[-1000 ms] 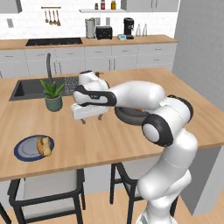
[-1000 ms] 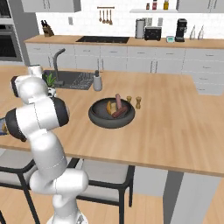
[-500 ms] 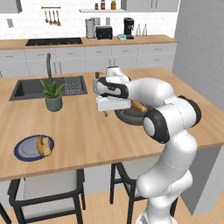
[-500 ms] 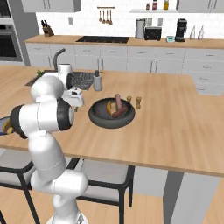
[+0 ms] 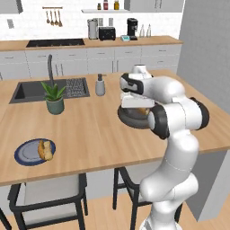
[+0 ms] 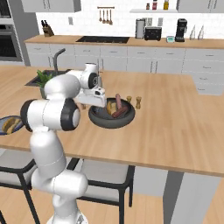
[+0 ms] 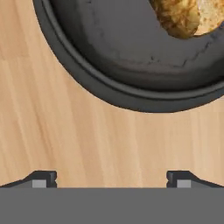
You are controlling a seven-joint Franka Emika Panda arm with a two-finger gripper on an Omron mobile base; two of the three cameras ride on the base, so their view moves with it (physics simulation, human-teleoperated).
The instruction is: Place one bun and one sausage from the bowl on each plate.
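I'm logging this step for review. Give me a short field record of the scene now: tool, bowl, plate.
tool: open, empty, above the counter beside the bowl's rim
bowl: dark, on the counter, holds two sausages and a bun
plate: blue, near the counter's front edge, holds a bun

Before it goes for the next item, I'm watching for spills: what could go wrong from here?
The open gripper hangs over bare counter just outside the bowl, so a straight descent may strike the thick rim or wood instead of the bun. In the right base view a sausage leans against the bun, so grabbing one may drag the other. Two small shakers stand close behind the bowl and could be knocked.
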